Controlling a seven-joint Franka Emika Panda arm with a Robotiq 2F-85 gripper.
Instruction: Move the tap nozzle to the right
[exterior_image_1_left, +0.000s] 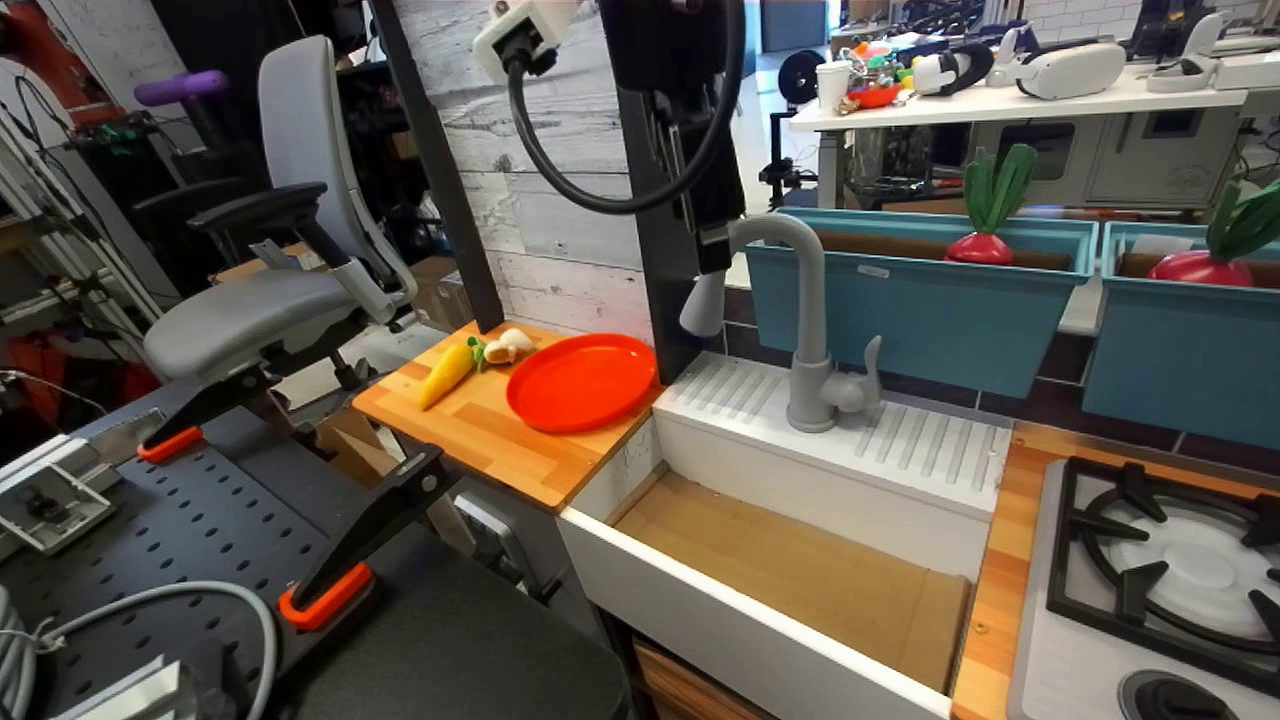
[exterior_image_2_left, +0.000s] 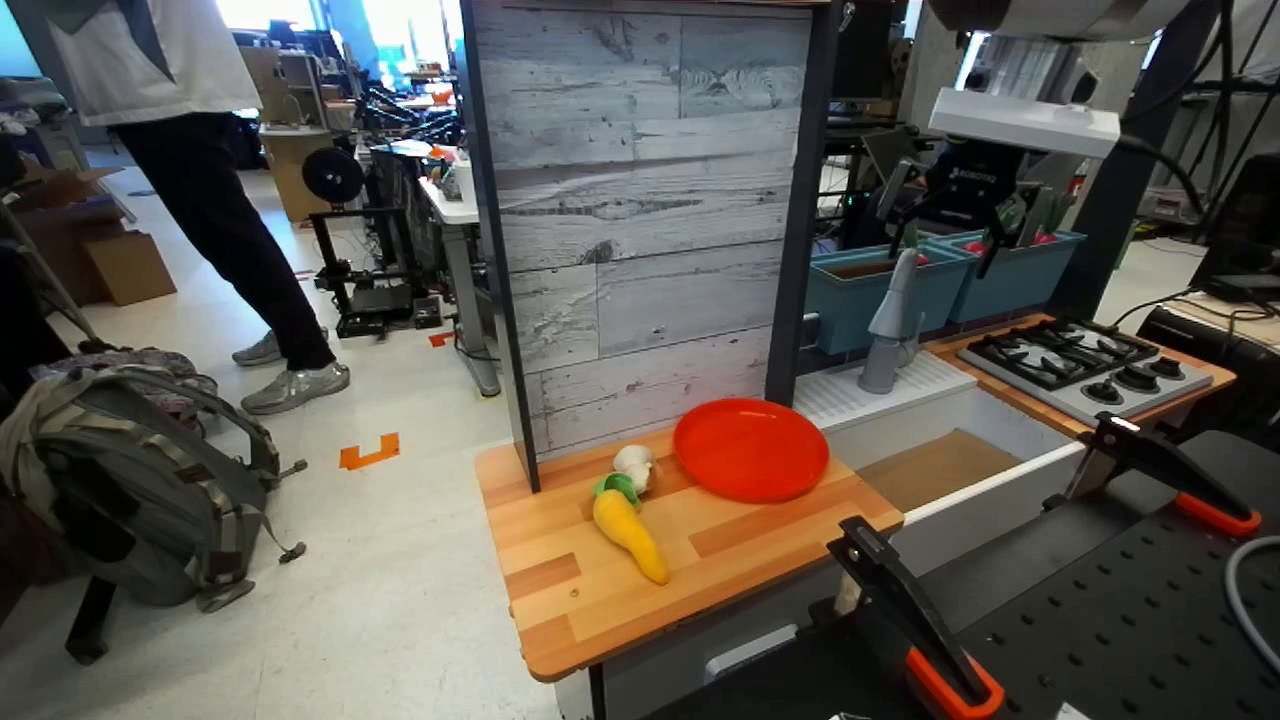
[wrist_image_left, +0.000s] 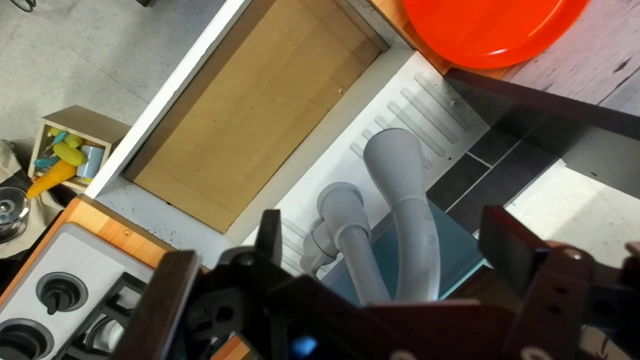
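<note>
Tap nozzle (exterior_image_1_left: 811, 285): matte grey;
Gripper (exterior_image_2_left: 935, 240): mostly black, white lettering;
Plate (exterior_image_2_left: 751, 450): orange-red;
Sink (exterior_image_1_left: 830, 475): white walls, brown bottom;
Counter (exterior_image_2_left: 715, 555): orange-brown, patchwork wood;
Wall panel (exterior_image_2_left: 640, 225): greyish white, dark grain;
Planters (exterior_image_1_left: 900, 315): teal;
Stove (exterior_image_1_left: 1068, 655): silvery grey, black grates (exterior_image_1_left: 1133, 592);
Vegetable (exterior_image_2_left: 628, 535): yellow, green top

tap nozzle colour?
Plain grey; the tap nozzle shows best in the wrist view.

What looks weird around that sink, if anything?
The tap nozzle looks oddly turned: its end hangs over the ribbed white ledge, not over the basin, so water might miss. The basin is also lined with what looks like brown cardboard, which would get soggy.
</note>
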